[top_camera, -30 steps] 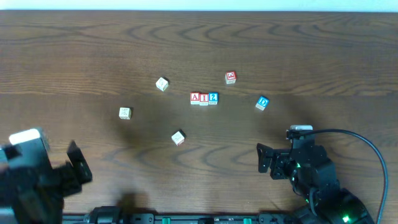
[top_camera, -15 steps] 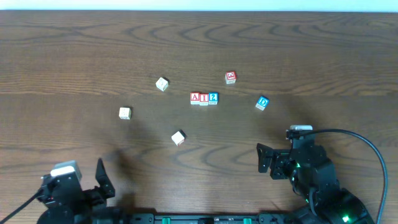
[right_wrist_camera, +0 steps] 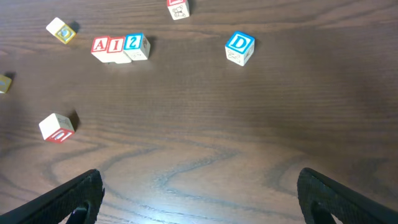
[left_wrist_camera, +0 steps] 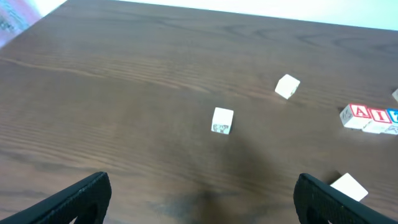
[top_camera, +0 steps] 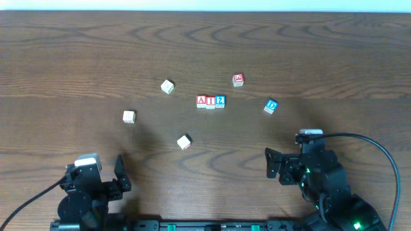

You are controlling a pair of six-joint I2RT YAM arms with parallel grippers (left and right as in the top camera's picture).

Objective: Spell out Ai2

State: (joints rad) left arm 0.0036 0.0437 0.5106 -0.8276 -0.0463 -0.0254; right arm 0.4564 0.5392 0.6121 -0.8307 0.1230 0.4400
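Three letter blocks stand touching in a row at the table's middle: a red A [top_camera: 201,101], a red I [top_camera: 210,101] and a blue 2 [top_camera: 220,101]. The row also shows in the right wrist view [right_wrist_camera: 120,47] and at the right edge of the left wrist view [left_wrist_camera: 369,117]. My left gripper [top_camera: 119,177] is open and empty near the front left edge. My right gripper [top_camera: 273,163] is open and empty at the front right. Both are well clear of the row.
Loose blocks lie around the row: a blue D [top_camera: 271,106], a red-topped block [top_camera: 238,79], pale blocks at the back [top_camera: 167,86], left [top_camera: 129,116] and front [top_camera: 184,142]. A black cable [top_camera: 379,151] arcs at the right.
My left arm has swung in from the far left edge and come down, and is still moving. The right arm and all blocks have not moved.
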